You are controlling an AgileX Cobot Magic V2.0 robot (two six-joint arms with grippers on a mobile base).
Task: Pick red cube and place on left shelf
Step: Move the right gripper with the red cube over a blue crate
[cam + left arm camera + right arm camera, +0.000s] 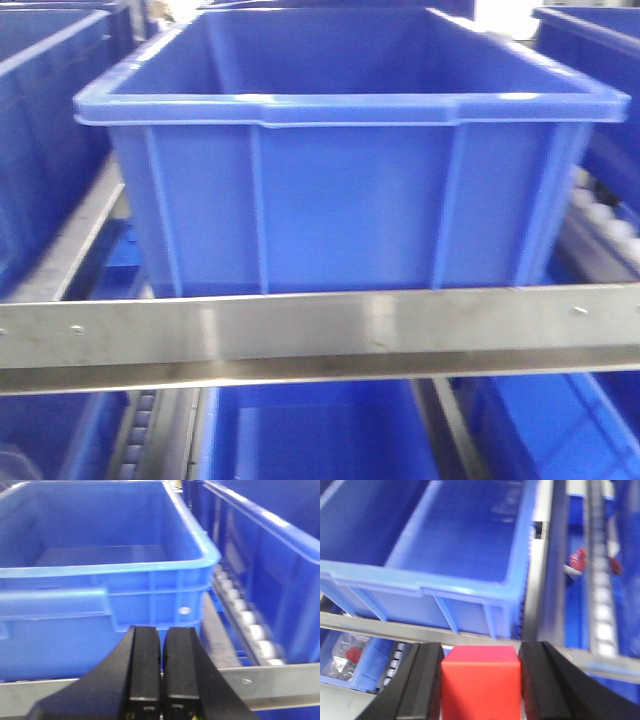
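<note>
Front view: a blue crate [350,200] stands square on the shelf [75,235], behind a steel rail [320,335]. Left wrist view: the left claw [162,636] is almost closed with nothing between its fingers, and roller track [245,617] lies to the right. Right wrist view: the right claw [481,650] grips the red cube [481,682] before the shelf. The cube sits level, flat face forward, with no long axis. Its lower part is cut off and the surroundings are blurred.
</note>
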